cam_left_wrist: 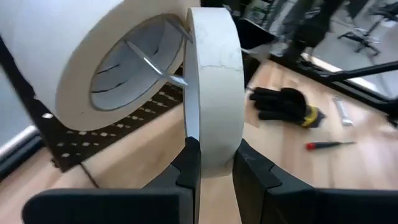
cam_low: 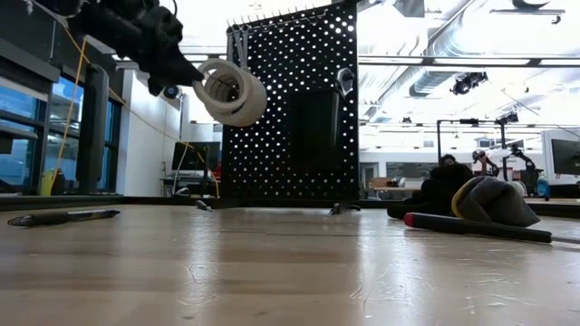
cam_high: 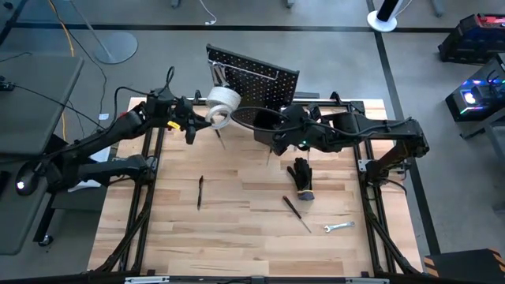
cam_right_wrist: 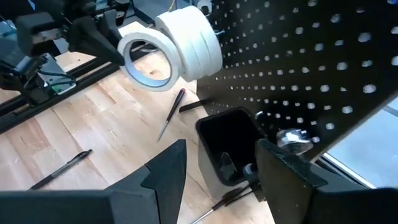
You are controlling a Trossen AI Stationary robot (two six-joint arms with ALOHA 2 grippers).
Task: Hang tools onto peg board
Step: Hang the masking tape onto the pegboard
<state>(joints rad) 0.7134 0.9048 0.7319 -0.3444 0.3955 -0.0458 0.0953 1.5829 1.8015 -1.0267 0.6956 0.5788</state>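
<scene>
left gripper [cam_left_wrist: 214, 165] is pinching a tape roll [cam_high: 218, 117] at the peg board's [cam_high: 260, 83] hook [cam_left_wrist: 152, 62], beside hung rolls [cam_right_wrist: 189, 37]. right gripper [cam_right_wrist: 214, 165] is waiting wide-jawed near the bin [cam_right_wrist: 227, 146]. risk: roll slipping off if released before fully seated.

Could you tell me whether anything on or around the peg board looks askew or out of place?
The peg board itself sits at an angle to the table's back edge rather than square to it. A tape roll gripped edge-on in the left gripper hangs tilted beside the rolls already on a hook. Nothing looks spilled or damaged.
</scene>
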